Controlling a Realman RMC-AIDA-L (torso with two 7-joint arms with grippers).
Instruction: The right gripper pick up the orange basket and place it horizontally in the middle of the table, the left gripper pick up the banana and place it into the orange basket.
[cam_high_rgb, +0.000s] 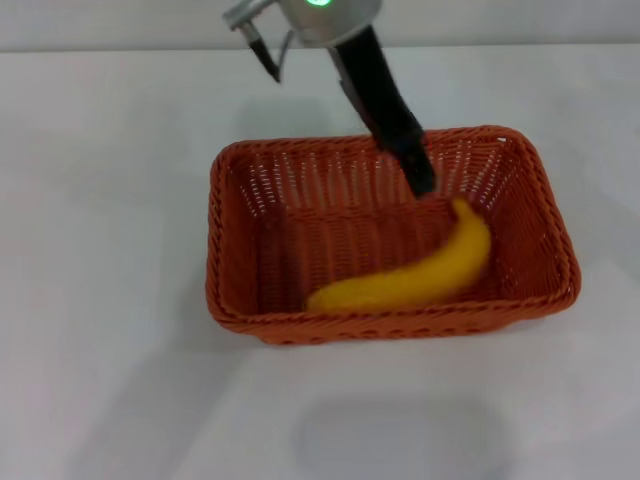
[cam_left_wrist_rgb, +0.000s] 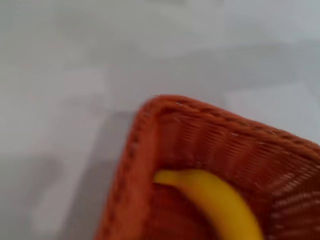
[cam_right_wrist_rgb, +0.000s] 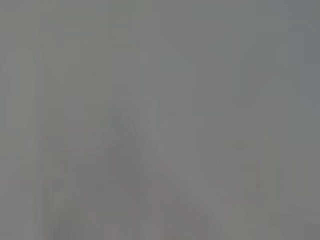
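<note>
The orange basket (cam_high_rgb: 390, 326) sits lengthwise across the middle of the white table (cam_high_rgb: 100, 150). The yellow banana (cam_high_rgb: 420, 278) lies inside it along the near wall, its upper end toward the right. My left gripper (cam_high_rgb: 422, 182), on the arm with the green-lit ring, reaches down over the basket's far side and ends just above and left of the banana's upper end, apart from it. The left wrist view shows a corner of the basket (cam_left_wrist_rgb: 145, 150) with one end of the banana (cam_left_wrist_rgb: 220, 205) resting inside. My right gripper is out of view.
Bare white tabletop (cam_left_wrist_rgb: 75, 75) surrounds the basket on all sides. The right wrist view shows only a plain grey surface.
</note>
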